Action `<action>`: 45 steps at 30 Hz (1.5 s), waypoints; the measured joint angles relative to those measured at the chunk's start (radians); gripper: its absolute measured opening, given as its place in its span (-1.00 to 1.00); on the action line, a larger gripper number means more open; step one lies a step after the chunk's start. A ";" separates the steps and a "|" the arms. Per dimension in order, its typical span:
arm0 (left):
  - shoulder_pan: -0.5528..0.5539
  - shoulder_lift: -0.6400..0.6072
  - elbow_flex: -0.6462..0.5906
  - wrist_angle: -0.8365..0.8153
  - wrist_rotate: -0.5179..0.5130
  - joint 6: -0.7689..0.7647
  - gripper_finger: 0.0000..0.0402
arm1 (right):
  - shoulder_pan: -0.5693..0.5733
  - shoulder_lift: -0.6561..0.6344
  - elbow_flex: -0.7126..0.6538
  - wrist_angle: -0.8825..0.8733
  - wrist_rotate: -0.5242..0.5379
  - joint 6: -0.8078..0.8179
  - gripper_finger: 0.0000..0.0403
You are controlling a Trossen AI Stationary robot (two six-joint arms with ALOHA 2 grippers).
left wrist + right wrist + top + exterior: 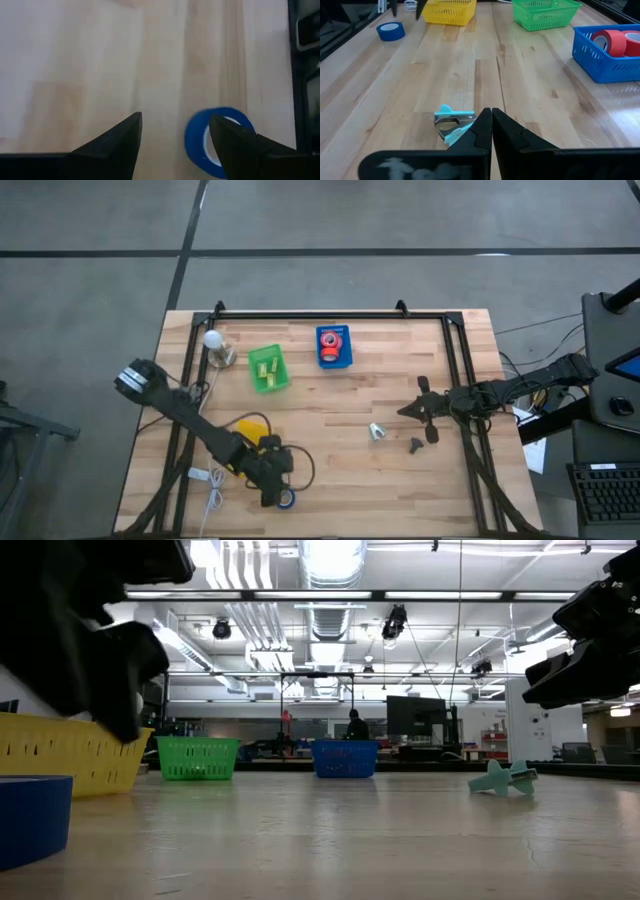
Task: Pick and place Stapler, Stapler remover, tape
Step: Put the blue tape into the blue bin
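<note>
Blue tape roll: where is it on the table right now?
The blue tape roll lies flat near the table's front edge on the left side in the high view, just under the open left gripper, in front of the yellow bin.

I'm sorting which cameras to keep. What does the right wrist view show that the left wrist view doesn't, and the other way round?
Only the right wrist view shows the yellow basket, green basket, blue basket holding red tape rolls, the teal staple remover, and the right gripper with jaws shut. Only the left wrist view shows the left gripper up close, jaws open, just off to one side of the blue tape roll. Both show that blue roll and the wooden table.
</note>
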 joint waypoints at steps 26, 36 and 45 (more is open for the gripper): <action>0.036 0.199 0.197 -0.195 0.137 -0.018 -0.77 | 0.000 -0.001 0.000 0.007 0.007 0.002 -0.96; 0.131 0.199 0.196 -0.195 -0.182 0.039 -0.68 | 0.000 -0.001 0.000 0.008 0.007 0.005 -0.96; 0.312 0.199 0.244 -0.187 -0.630 0.167 -0.79 | 0.000 -0.001 0.000 0.008 0.007 0.005 -0.96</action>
